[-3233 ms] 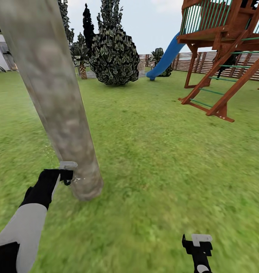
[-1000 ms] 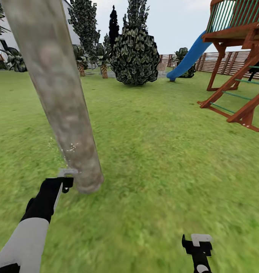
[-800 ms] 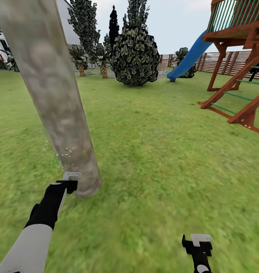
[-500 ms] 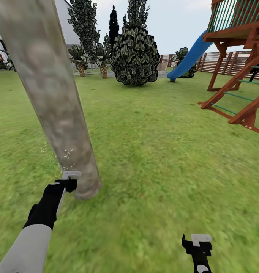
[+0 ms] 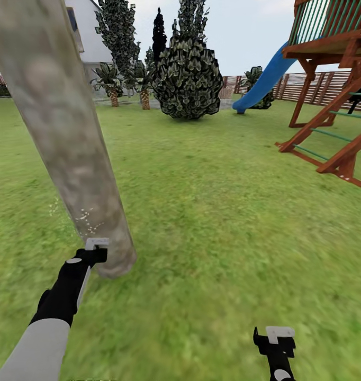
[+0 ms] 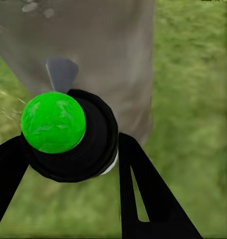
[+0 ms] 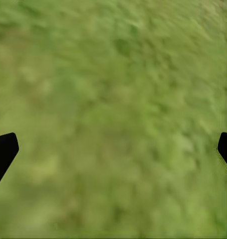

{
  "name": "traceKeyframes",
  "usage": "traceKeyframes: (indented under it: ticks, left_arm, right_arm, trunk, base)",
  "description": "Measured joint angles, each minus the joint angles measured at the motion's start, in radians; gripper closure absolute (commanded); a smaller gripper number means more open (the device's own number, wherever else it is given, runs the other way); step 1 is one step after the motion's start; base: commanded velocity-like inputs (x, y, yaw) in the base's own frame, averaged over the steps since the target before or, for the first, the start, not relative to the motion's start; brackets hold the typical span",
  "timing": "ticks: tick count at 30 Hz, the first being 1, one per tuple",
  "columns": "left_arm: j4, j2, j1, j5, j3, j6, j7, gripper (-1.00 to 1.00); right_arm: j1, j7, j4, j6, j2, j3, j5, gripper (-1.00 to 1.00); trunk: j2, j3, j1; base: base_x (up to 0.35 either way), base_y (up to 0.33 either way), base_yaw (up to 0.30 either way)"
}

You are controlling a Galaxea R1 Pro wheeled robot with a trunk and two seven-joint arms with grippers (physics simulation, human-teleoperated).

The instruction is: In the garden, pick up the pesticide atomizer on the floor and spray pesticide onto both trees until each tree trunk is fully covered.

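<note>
A thick mottled grey-beige tree trunk [image 5: 69, 137] leans up the left of the head view, rising from the grass floor [image 5: 217, 222]. My left gripper [image 5: 96, 250] is held low against the trunk's base, shut on the pesticide atomizer [image 6: 68, 134]. The left wrist view shows the atomizer end-on as a dark round bottle with a bright green top, the tree trunk [image 6: 98, 50] close behind it. Pale spray specks [image 5: 85, 217] dot the bark just above the gripper. My right gripper [image 5: 278, 338] hangs open over bare grass, its fingertips [image 7: 3, 149] wide apart.
A dense dark green bush [image 5: 187, 79] stands mid-lawn at the back. A wooden play tower [image 5: 334, 90] with a blue slide [image 5: 260, 79] fills the right. Short palms [image 5: 113, 84], a white house [image 5: 90, 32] and a slatted fence [image 5: 307, 87] line the far edge.
The view has shifted a little, so the trunk now sits slightly farther left and more of the house shows. My left gripper stays at the trunk's base holding the atomizer; spray specks still hang there.
</note>
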Motion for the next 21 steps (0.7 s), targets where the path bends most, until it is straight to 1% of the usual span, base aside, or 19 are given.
traceKeyframes:
  ticks: [7, 12, 15, 20, 21]
  left_arm:
    - [-0.013, -0.001, 0.004, -0.001, 0.001, 0.001, 0.000, 1.00]
    - [-0.013, -0.002, 0.004, -0.001, 0.001, 0.001, 0.001, 1.00]
    - [-0.013, -0.002, 0.004, -0.001, 0.001, 0.001, 0.001, 1.00]
    - [-0.013, -0.002, 0.004, -0.003, 0.001, 0.001, 0.001, 1.00]
    - [-0.012, 0.000, 0.010, -0.005, 0.007, 0.002, 0.002, 1.00]
  right_arm:
    - [0.000, 0.000, 0.001, 0.000, 0.002, 0.000, 0.000, -1.00]
    - [0.000, 0.000, 0.001, 0.000, 0.002, 0.000, 0.000, -1.00]
    - [0.000, 0.000, 0.000, 0.000, 0.002, 0.000, 0.000, -1.00]
    - [0.000, 0.000, 0.000, 0.000, 0.000, 0.000, 0.000, -1.00]
    - [0.000, 0.000, 0.000, 0.000, 0.000, -0.001, 0.000, -1.00]
  trunk:
    - [0.000, 0.000, 0.000]
    - [0.000, 0.000, 0.000]
    - [0.000, 0.000, 0.000]
    - [0.000, 0.000, 0.000]
    - [0.000, 0.000, 0.000]
  base:
    - [0.010, -0.273, 0.260]
    - [0.157, -0.247, 0.265]
    - [0.194, -0.222, 0.049]
    - [0.024, -0.267, 0.002]
    - [0.001, -0.274, 0.000]
